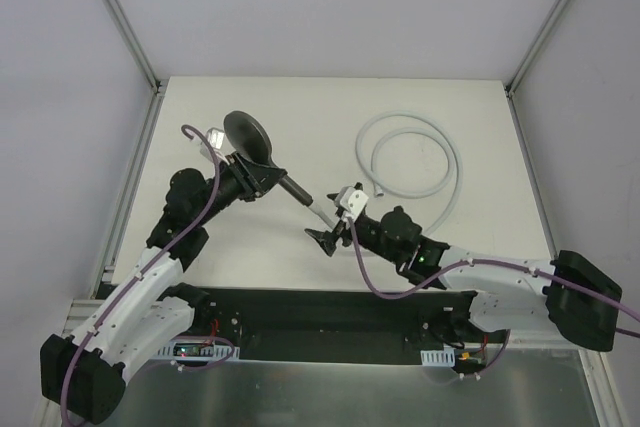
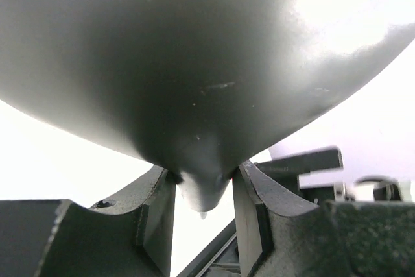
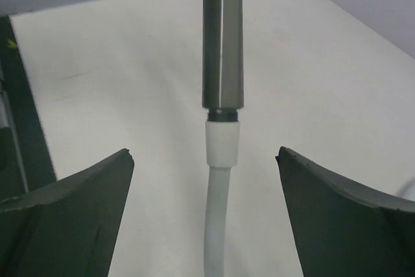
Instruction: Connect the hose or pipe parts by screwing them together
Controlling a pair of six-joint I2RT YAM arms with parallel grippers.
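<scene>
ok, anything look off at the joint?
Nothing stands out. The hose fitting sits straight on the handle of the shower head, only a thin dark ring between them; no tilt or damage visible.

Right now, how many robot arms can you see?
2. The left arm reaches from the bottom left, the left gripper holding the shower head. The right arm reaches from the bottom right, the right gripper open around the hose.
</scene>
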